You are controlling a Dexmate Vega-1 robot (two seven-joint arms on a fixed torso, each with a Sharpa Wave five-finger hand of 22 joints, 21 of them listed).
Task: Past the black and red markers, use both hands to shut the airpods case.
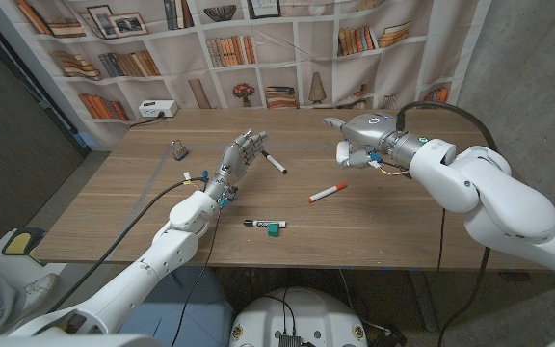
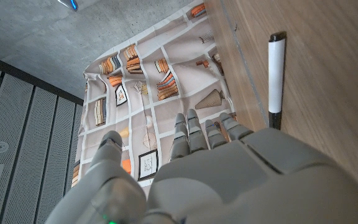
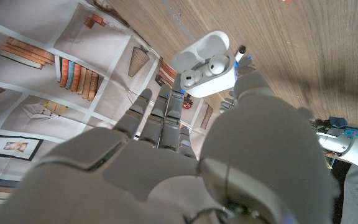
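White plastic airpods case, lid open, buds inside: pinched by right hand above table's far right. Left hand: fingers spread, holds nothing, beside white black-capped marker. Red-capped marker mid-table.

On the table three markers lie around the middle. One marker lies at about 11 o'clock, just right of the left hand. A second marker lies at 2 o'clock of centre, before the right hand. A third marker lies at 6 o'clock, nearest the front edge. A padlock stands left of the left hand. A white box sits at the far left corner, before the backdrop. The case lies open at the right hand's thumb.
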